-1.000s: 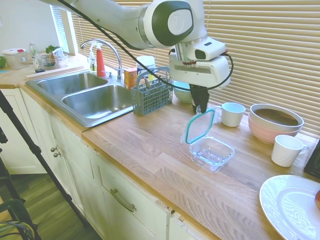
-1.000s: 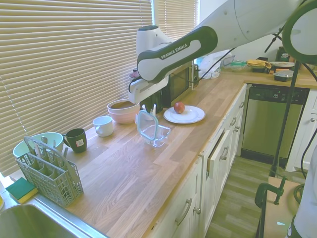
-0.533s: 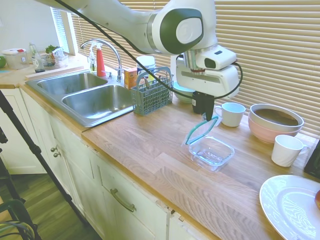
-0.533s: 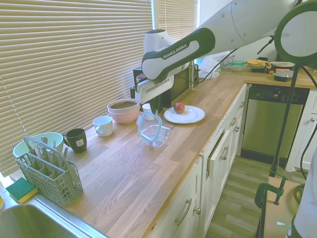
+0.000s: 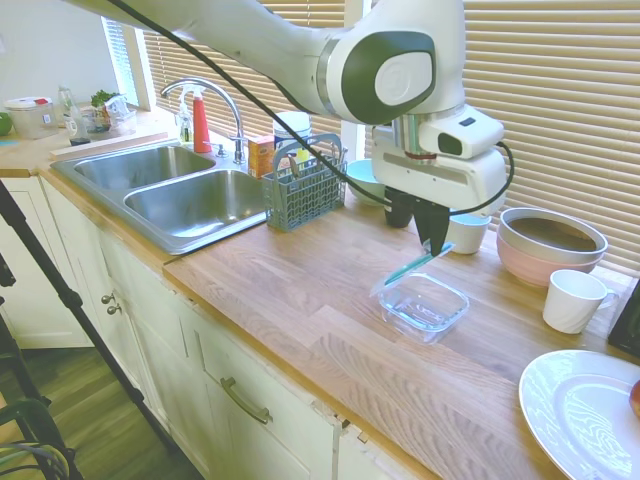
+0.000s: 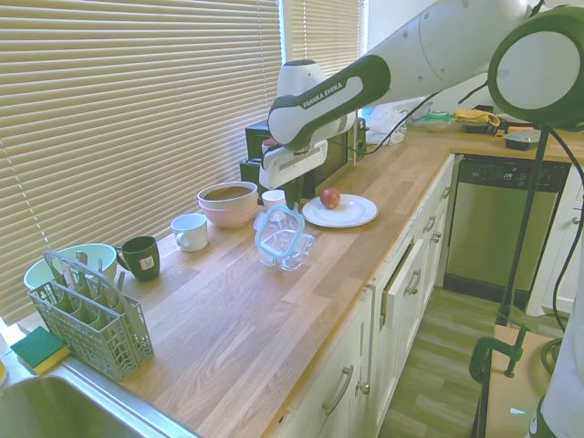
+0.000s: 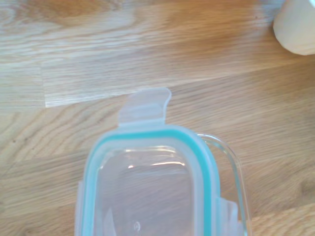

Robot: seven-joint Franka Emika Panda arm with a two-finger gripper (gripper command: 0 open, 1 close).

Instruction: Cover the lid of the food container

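The lid [image 5: 412, 266], clear with a teal rim, hangs tilted low over the food container [image 5: 426, 306], a small clear glass dish on the wooden counter. Its near-left edge rests by the dish's left rim and its far edge is raised. My gripper [image 5: 431, 238] is shut on that raised far edge, just above the dish's back side. From the other side, the lid [image 6: 277, 231] leans over the dish [image 6: 290, 253] below the gripper [image 6: 290, 197]. In the wrist view the lid [image 7: 147, 189] with its snap flaps overlaps the glass rim [image 7: 233, 164].
A white mug [image 5: 466, 228] and a pink bowl [image 5: 551, 245] stand right behind the dish. Another white mug [image 5: 574, 300] and a white plate [image 5: 582, 415] are to its right. A grey cutlery basket [image 5: 305, 186] and the sink [image 5: 190, 200] lie to the left.
The gripper has moved across above the dish and lowered, tipping the lid from almost upright at the dish's left side to a shallow slant over it.
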